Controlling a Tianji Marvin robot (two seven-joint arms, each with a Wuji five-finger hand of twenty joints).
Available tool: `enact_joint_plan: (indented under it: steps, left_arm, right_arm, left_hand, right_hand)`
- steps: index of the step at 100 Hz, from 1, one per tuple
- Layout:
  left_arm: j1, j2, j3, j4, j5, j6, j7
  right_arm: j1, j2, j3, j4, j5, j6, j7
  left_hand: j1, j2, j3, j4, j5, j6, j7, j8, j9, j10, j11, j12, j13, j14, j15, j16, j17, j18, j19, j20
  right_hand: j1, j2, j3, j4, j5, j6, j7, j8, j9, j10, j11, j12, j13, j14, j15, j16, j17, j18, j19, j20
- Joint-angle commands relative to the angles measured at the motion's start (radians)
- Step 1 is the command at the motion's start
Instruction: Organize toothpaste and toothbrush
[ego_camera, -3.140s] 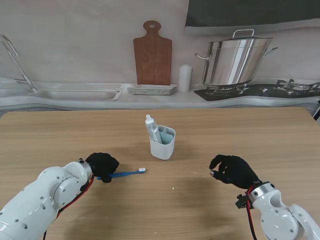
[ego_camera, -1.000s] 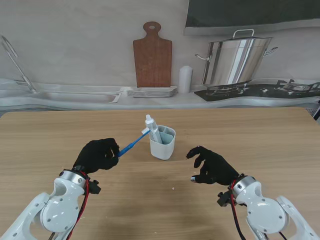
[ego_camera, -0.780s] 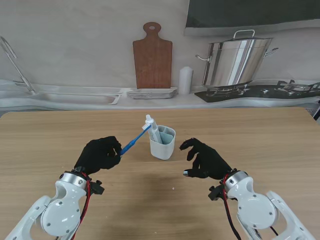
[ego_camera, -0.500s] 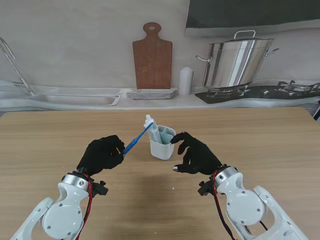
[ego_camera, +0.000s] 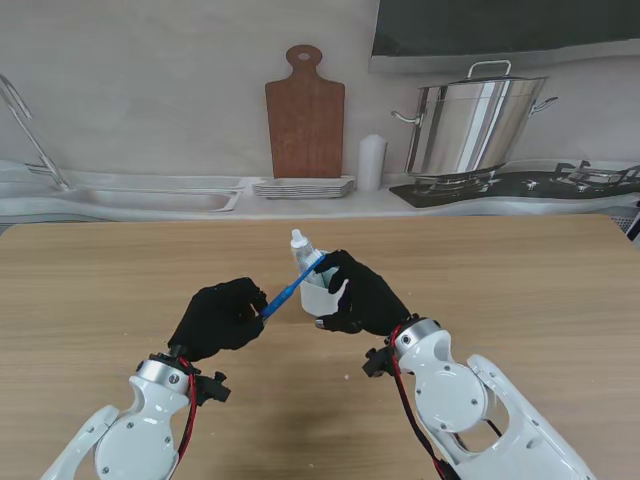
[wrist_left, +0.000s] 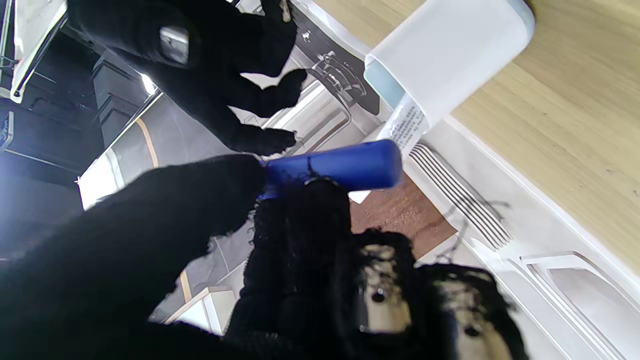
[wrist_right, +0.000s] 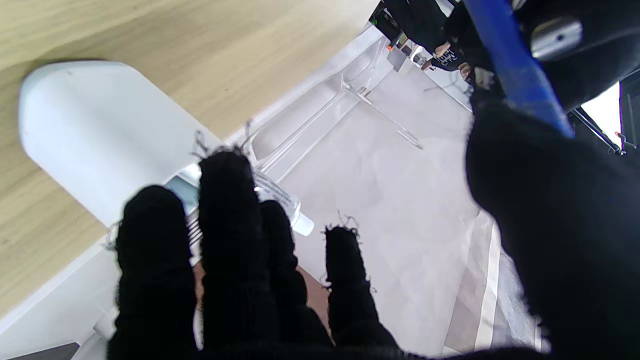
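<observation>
Toothbrush (ego_camera: 290, 292), pinched in the left hand (ego_camera: 222, 317) at frame centre, angles toward the holder (ego_camera: 318, 296) with the toothpaste (ego_camera: 303, 250), where the right hand (ego_camera: 358, 295), seemingly empty, fingers spread, could knock both over.

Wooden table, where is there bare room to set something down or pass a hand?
The light wooden table is bare to the left of the left hand, to the right of the right hand, and along the far edge. It is crowded mid-table, where both hands, the blue toothbrush and white toothpaste tube converge at the pale holder cup.
</observation>
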Motion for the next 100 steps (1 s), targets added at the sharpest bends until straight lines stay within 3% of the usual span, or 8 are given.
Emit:
enact_joint_plan:
  steps: [1, 35, 75, 100]
  left_arm:
    - [0.014, -0.008, 0.006, -0.021, 0.004, -0.010, -0.011]
    - [0.017, -0.010, 0.028, -0.011, -0.004, -0.033, -0.003]
    - [0.008, -0.009, 0.040, 0.002, 0.001, -0.038, -0.001]
    - [0.006, -0.009, 0.041, 0.005, 0.013, -0.034, 0.003]
  right_arm:
    - [0.002, -0.013, -0.009, 0.002, 0.000, 0.011, 0.012]
    - [0.023, -0.029, -0.058, 0.016, 0.018, 0.014, -0.034]
    - [-0.008, -0.044, -0.075, -0.015, 0.073, 0.002, -0.078]
    - [-0.041, -0.042, -0.074, -0.048, 0.095, -0.019, -0.073]
  left_hand:
    - [0.071, 0.028, 0.067, 0.037, 0.017, -0.049, 0.043, 0.015, 0.052, 0.095, 0.010, 0.034, 0.027, -0.009, 0.051, 0.005, 0.027, -0.043, 0.234, 0.002]
    - [0.073, 0.027, 0.069, 0.031, 0.016, -0.047, 0.041, 0.016, 0.052, 0.097, 0.010, 0.036, 0.027, -0.009, 0.051, 0.005, 0.027, -0.043, 0.234, 0.002]
    - [0.073, 0.030, 0.069, 0.025, 0.013, -0.046, 0.039, 0.018, 0.050, 0.098, 0.010, 0.036, 0.027, -0.009, 0.051, 0.005, 0.027, -0.043, 0.234, 0.002]
    - [0.073, 0.031, 0.070, 0.023, 0.012, -0.047, 0.040, 0.019, 0.048, 0.098, 0.012, 0.038, 0.027, -0.009, 0.051, 0.005, 0.027, -0.043, 0.234, 0.002]
  right_hand:
    - [0.031, 0.001, 0.005, -0.026, -0.047, 0.008, 0.012, 0.001, -0.008, 0.028, 0.026, 0.013, 0.004, -0.028, 0.016, 0.016, 0.002, -0.019, 0.027, 0.010]
    - [0.062, 0.049, 0.004, -0.011, -0.029, 0.048, 0.029, 0.002, 0.047, -0.010, 0.076, 0.037, 0.050, -0.049, 0.050, 0.008, 0.044, -0.033, 0.047, 0.015]
    - [0.085, 0.116, -0.001, 0.008, 0.091, 0.040, 0.062, 0.026, 0.169, -0.053, 0.117, 0.062, 0.149, -0.083, 0.079, -0.012, 0.139, -0.046, 0.080, -0.002]
    - [0.112, 0.086, 0.023, 0.010, 0.155, 0.027, 0.062, 0.039, 0.235, -0.075, 0.117, 0.072, 0.203, -0.101, 0.085, -0.020, 0.193, -0.053, 0.096, -0.026]
